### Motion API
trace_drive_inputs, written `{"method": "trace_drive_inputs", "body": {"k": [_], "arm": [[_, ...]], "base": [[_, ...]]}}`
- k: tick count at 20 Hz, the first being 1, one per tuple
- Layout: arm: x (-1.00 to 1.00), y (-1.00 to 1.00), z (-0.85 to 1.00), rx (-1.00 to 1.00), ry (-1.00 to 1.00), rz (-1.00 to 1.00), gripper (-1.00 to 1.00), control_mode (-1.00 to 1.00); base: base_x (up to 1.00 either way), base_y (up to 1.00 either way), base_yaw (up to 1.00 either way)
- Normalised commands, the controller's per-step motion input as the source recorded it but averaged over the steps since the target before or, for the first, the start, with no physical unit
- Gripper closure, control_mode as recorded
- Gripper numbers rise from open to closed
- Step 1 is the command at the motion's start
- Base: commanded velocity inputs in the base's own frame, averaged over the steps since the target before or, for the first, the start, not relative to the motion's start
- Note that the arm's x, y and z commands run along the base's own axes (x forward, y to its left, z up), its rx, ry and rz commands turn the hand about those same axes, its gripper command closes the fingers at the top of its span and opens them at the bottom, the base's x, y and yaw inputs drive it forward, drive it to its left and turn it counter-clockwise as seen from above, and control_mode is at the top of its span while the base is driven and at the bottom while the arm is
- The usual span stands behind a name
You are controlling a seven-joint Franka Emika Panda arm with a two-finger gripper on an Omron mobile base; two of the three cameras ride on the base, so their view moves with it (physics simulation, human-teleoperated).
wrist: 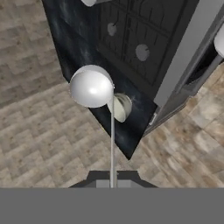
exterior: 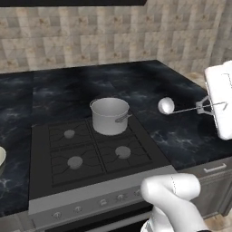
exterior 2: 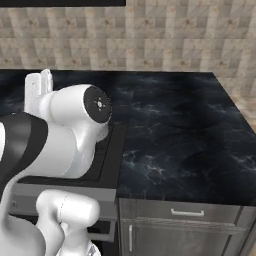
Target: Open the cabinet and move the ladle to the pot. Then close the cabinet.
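The steel pot stands upright on the back right burner of the stove. To its right, in the air over the dark counter, hangs the silver ladle with its handle level. My gripper is shut on the far end of that thin handle. In the hand view the ladle's round bowl sits ahead of my gripper, the handle running straight down to it. A dark strip of the cabinet crosses the top edge; its doors are out of view.
A cream bowl sits at the left edge of the counter, also seen behind the ladle. Black marble counter stretches right of the stove, with grey base drawers below. A tiled wall backs it.
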Motion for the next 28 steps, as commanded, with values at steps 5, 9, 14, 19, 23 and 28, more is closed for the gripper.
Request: {"method": "trace_drive_inputs", "body": {"k": [5, 9, 14, 19, 23, 28], "arm": [[0.6, 0.3, 0.0, -0.03, 0.0, 0.05, 1.0, -1.0], [0.48, 0.05, 0.0, -0.01, 0.01, 0.05, 1.0, -1.0], [0.27, -0.01, 0.03, 0.0, 0.01, 0.07, 1.0, -1.0], [0.42, 0.0, 0.0, 0.0, 0.09, 0.05, 1.0, -1.0], [0.41, 0.0, 0.0, 0.0, 0.11, 0.02, 1.0, -1.0], [0.35, 0.0, 0.0, 0.0, 0.08, 0.0, 1.0, -1.0]], "base": [[0.0, 0.0, 0.0], [0.0, 0.0, 0.0], [0.0, 0.0, 0.0], [0.0, 0.0, 0.0], [0.0, 0.0, 0.0], [0.0, 0.0, 0.0]]}}
